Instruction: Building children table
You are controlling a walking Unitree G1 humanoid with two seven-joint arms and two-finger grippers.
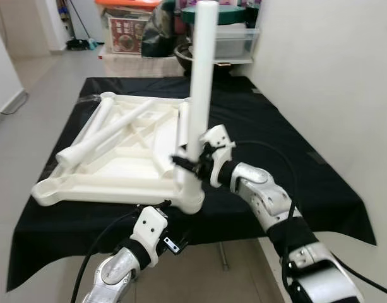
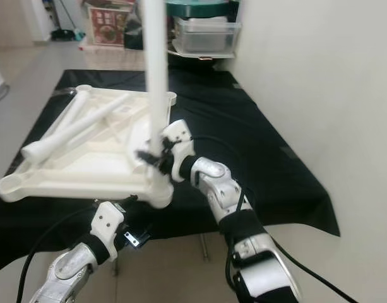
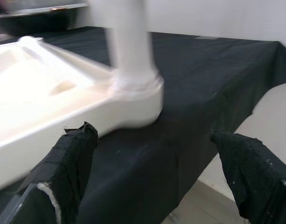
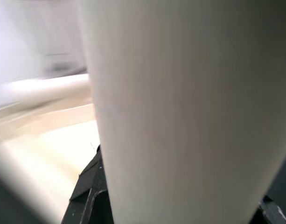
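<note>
1. A white tabletop (image 1: 111,167) lies upside down on a black cloth (image 1: 288,158) that covers a table, beside a pale wall (image 1: 332,69).
2. A white leg (image 1: 202,76) stands upright in the tabletop's near right corner socket (image 1: 192,192), at the cloth's near edge.
3. The right gripper (image 1: 192,159) is closed around the lower part of this leg, just above the socket; in the right wrist view the leg (image 4: 180,107) sits between the black fingers (image 4: 89,196).
4. The left gripper (image 3: 156,186) is at the table's near edge, just in front of the socket corner. Its two black fingers (image 3: 73,158) are spread wide apart and hold nothing; in the left wrist view the socket (image 3: 133,100) and the foot of the leg are seen between them, beyond the tips.
5. Loose white legs (image 1: 98,139) lie across the underside of the tabletop, one resting diagonally from the near left edge toward the far right.
6. Beyond the table stand clear storage boxes (image 1: 234,41) and a box with a red label (image 1: 127,35) on the floor (image 1: 35,113).
</note>
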